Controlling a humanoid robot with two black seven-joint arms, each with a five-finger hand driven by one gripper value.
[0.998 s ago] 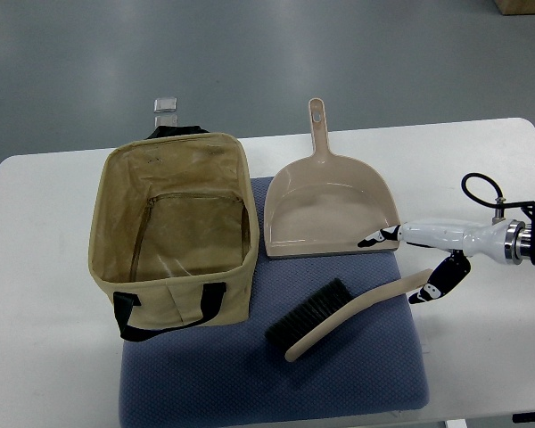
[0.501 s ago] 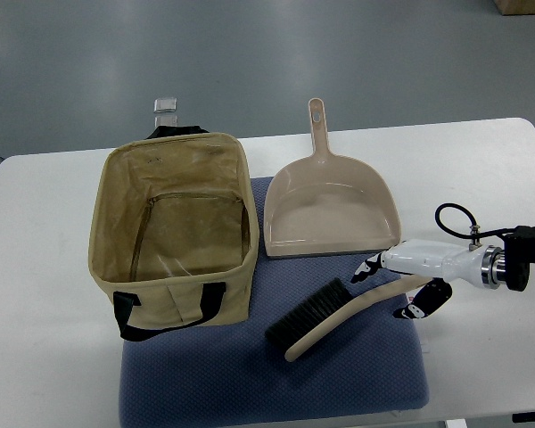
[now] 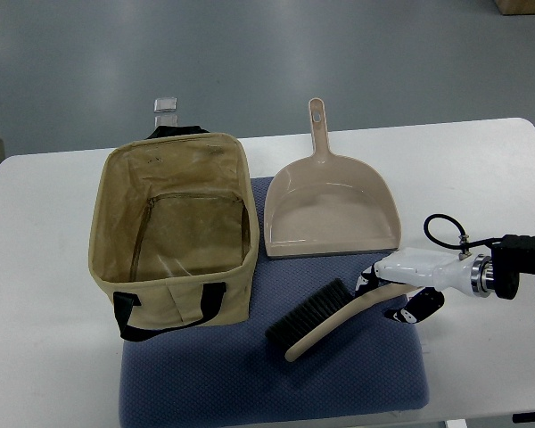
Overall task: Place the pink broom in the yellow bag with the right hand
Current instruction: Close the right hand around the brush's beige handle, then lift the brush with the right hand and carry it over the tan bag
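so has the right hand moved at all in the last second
Yes. The right hand has dropped away from the dustpan front corner, toward the near edge, and now sits over the broom handle.

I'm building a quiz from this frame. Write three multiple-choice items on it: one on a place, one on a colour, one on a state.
1. Where does the broom lie?
A. Inside the bag
B. On the blue mat, in front of the dustpan
C. On the bare table behind the bag

2. What colour are the bag's handles?
A. Black
B. Red
C. White

3. What is the state of the yellow bag?
A. Zipped shut
B. Tipped on its side
C. Upright, open and empty

Answers:
1 B: the brush rests on the blue mat below the dustpan, with the right hand at its handle end.
2 A: the strap on the near wall is black.
3 C: the bare lining shows through the open top.
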